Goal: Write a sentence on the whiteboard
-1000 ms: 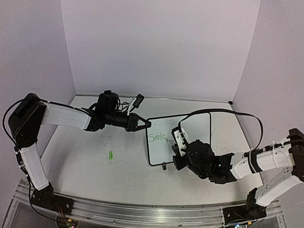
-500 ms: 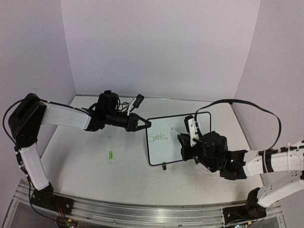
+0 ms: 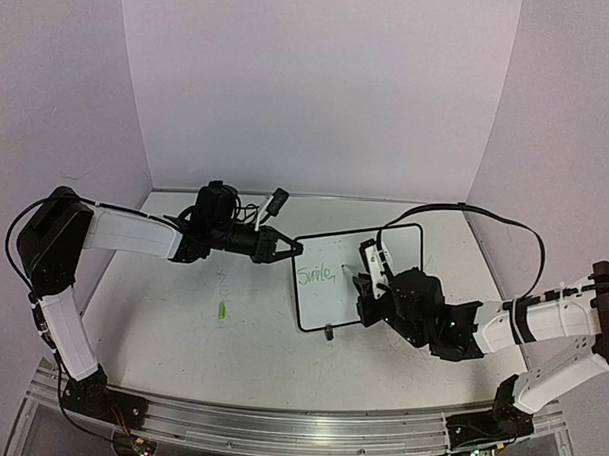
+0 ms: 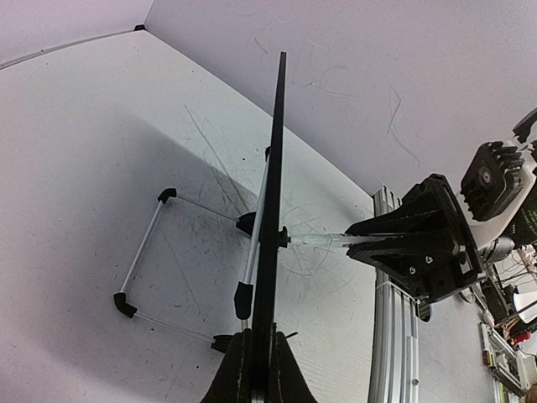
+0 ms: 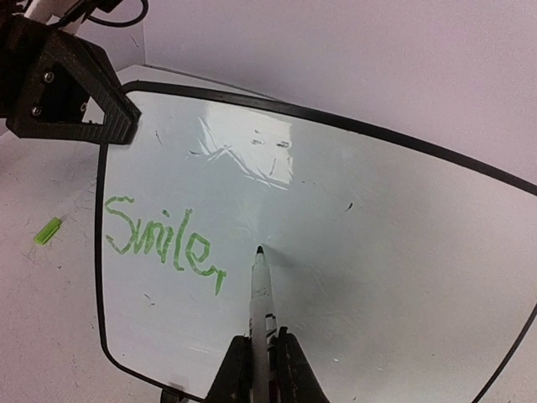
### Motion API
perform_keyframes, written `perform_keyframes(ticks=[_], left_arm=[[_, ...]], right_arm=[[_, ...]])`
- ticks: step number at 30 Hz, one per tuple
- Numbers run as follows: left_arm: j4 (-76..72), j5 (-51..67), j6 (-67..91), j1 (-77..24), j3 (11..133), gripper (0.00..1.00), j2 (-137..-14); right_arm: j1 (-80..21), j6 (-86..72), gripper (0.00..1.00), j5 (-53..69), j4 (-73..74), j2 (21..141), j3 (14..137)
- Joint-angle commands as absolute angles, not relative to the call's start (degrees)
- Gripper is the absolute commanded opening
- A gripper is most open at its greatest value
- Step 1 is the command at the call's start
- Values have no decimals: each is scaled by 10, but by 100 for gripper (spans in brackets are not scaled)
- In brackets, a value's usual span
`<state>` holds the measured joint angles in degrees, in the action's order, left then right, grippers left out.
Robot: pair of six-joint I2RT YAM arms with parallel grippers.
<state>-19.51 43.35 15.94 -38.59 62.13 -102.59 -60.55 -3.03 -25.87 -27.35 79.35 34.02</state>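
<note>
Two hands meet at a small glossy white whiteboard with a thin black frame (image 3: 322,307). It is propped up on thin wire legs with black feet (image 4: 143,247) on the white bench (image 3: 171,328). The left hand (image 4: 257,369) is pressed together on the board's frame at one corner, a finger on either side of the edge. The right hand (image 5: 258,369) pinches a slim white marker pen (image 5: 261,294) by its barrel, and the pen's dark tip sits at the board face just ahead of that hand. Beside the tip, toward the left hand, runs the green handwritten sentence (image 5: 159,243), which reads "Smile,". A small bright-green cap-like piece (image 3: 223,310) lies on the bench, well apart from both hands and nearer the left one. The bench is matte white, marked with faint grey scribbles and scuffs. An aluminium rail (image 3: 278,424) edges it by the arm bases. Plain pale lilac walls (image 3: 309,88) close in three sides.
</note>
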Motion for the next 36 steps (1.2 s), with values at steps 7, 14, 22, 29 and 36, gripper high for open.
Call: perform_keyframes(ticks=[7, 14, 22, 29, 36], left_arm=[[-166, 432, 151, -387, 621, 0, -1002], [-166, 432, 150, -387, 621, 0, -1002], [-166, 432, 150, -387, 621, 0, -1002], [-166, 431, 149, -387, 622, 0, -1001], [-166, 431, 149, -387, 622, 0, -1002]], right_arm=[[-607, -29, 0, -285, -294, 806, 359], [-607, -30, 0, -291, -289, 817, 364], [-607, -28, 0, -280, -286, 824, 369], [-609, -32, 0, -265, -280, 825, 367], [-613, -36, 0, -261, -273, 827, 364]])
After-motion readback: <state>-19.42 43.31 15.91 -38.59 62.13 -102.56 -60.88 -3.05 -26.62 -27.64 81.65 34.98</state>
